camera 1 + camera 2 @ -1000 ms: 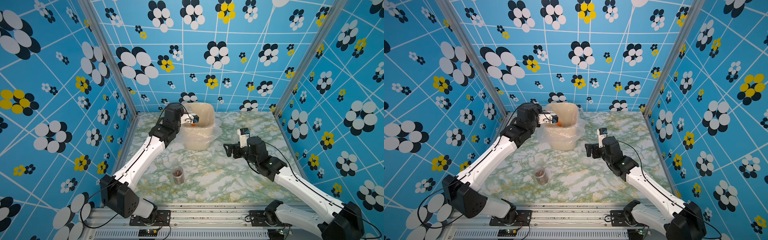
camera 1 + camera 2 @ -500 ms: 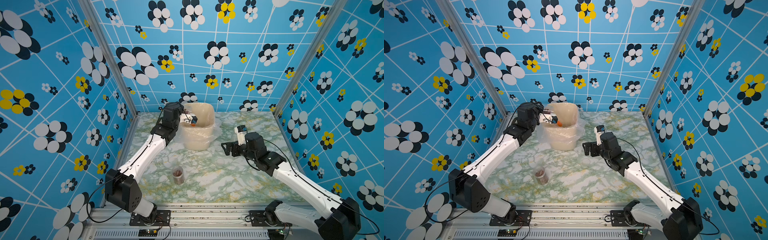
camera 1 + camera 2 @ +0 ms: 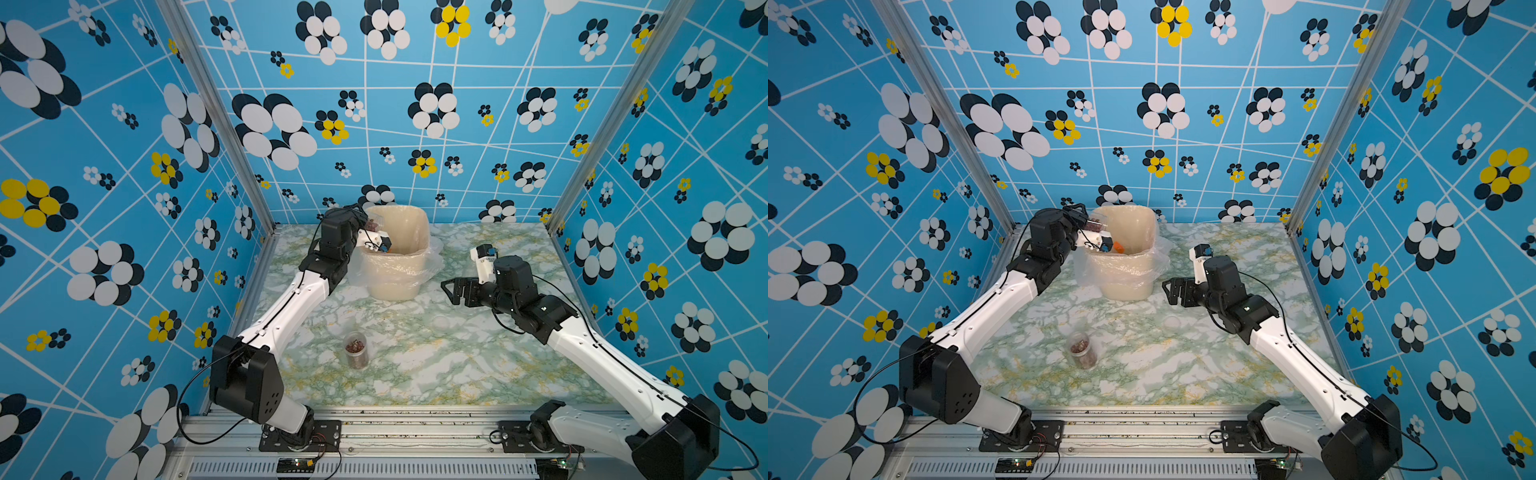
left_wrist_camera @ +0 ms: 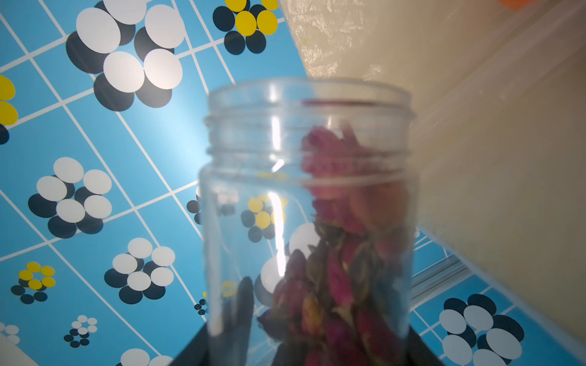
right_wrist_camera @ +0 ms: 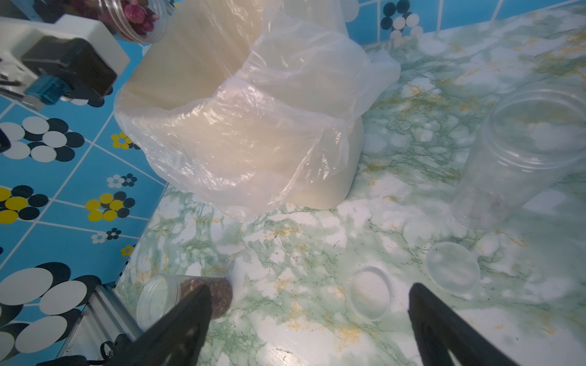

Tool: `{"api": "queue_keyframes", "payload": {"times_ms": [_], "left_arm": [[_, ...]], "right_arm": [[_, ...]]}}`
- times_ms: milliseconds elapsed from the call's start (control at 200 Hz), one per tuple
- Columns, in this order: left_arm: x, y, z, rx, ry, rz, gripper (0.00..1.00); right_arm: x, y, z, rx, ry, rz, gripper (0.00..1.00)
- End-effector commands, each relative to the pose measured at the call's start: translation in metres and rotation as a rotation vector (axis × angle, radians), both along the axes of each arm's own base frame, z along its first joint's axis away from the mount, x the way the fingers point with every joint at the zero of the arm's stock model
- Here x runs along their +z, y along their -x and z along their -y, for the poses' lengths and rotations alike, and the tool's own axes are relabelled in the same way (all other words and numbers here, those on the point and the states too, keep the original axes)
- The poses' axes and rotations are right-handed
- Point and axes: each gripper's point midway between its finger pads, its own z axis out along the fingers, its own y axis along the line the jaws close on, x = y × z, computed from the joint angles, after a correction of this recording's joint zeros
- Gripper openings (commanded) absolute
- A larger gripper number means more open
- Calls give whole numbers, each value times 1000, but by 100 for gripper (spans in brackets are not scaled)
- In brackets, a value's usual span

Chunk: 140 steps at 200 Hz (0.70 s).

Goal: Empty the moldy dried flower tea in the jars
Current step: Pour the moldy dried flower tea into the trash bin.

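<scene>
Nearest, at the worktop's (image 3: pixel 415 374) 7 o'clock, the standing jar (image 3: pixel 355 351) sits upright with dried flower tea (image 3: pixel 354 345) inside. Further in, toward 3 o'clock, the right tool (image 3: pixel 449 291) hangs wide and empty. At 12 o'clock, the left tool (image 3: pixel 365 223) clamps the tilted jar (image 3: pixel 1095 225), lidless, with rosebuds (image 4: pixel 342 253) inside, at the bin's (image 3: pixel 399 274) 10 o'clock rim.

Bright, even light; shadows on the counter (image 3: pixel 415 374) are faint. The jar (image 4: pixel 307 221) in the left claw (image 3: pixel 368 226) is blurred, with white glare streaks. On the right claw (image 5: pixel 310 317), the fingers (image 5: pixel 184 317) show dark, out of focus.
</scene>
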Motion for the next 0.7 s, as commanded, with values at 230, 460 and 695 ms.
{"api": "queue_keyframes", "payload": {"times_ms": [230, 460, 695], "left_arm": [[18, -10, 7, -119, -54, 151, 0], [19, -12, 10, -157, -50, 192, 0], [17, -10, 8, -160, -30, 178, 0]], "right_arm": [[31, 4, -18, 51, -158, -66, 99], [63, 7, -33, 104, -294, -86, 99], [97, 6, -52, 171, -459, -95, 99]]}}
